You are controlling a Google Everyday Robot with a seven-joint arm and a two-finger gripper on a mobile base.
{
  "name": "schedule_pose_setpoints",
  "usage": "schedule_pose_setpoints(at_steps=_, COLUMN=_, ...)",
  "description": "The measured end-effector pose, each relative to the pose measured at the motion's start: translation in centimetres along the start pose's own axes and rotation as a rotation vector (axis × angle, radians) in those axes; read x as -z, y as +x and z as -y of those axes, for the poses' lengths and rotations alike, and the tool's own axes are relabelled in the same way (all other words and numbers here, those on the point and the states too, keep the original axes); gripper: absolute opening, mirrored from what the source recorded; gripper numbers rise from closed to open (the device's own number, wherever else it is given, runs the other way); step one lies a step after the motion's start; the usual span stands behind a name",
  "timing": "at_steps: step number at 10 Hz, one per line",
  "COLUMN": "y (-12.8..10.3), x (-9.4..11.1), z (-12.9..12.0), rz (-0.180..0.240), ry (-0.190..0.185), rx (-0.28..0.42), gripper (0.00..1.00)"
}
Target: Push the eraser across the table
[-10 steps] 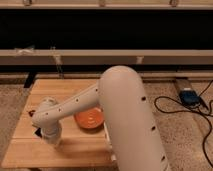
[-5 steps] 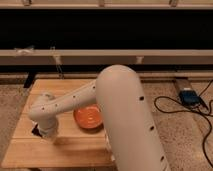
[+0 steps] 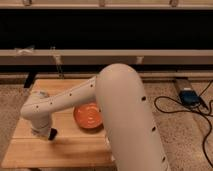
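The table (image 3: 75, 150) is a pale wooden plank top. My white arm reaches from the lower right over to its left side. The gripper (image 3: 46, 132) points down onto the tabletop near the left edge, under the wrist (image 3: 36, 112). A small black shape (image 3: 52, 133) shows right at the gripper's lower right, on the wood. I cannot tell whether it is the eraser or part of the gripper. No other black block is in view; the arm hides the table behind it.
An orange plate (image 3: 88, 116) lies mid-table, just right of the gripper. A small pale item (image 3: 42, 94) sits near the far left corner. A blue box (image 3: 190, 96) and black cables (image 3: 175, 107) lie on the floor to the right. Dark shelving runs behind.
The wrist and gripper have shifted left, away from the orange plate, rising a little above the table. The plate has not moved.
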Motion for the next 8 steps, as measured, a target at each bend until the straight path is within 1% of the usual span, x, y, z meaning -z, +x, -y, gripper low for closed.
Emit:
schedule_pose_setpoints(at_steps=1, y=1.0, x=-0.1, z=0.4, rz=-0.007, ry=0.008, rx=0.020, gripper=0.00)
schedule_pose_setpoints(at_steps=3, y=2.1, x=-0.5, z=0.6, rz=-0.017, ry=0.022, rx=0.042, gripper=0.00)
schedule_pose_setpoints(at_steps=5, y=3.6, x=-1.5, z=0.8, rz=-0.019, ry=0.040, rx=0.075, gripper=0.00)
schedule_pose_setpoints(at_steps=8, y=4.4, x=-2.7, z=0.4, rz=-0.007, ry=0.057, rx=0.091, gripper=0.00)
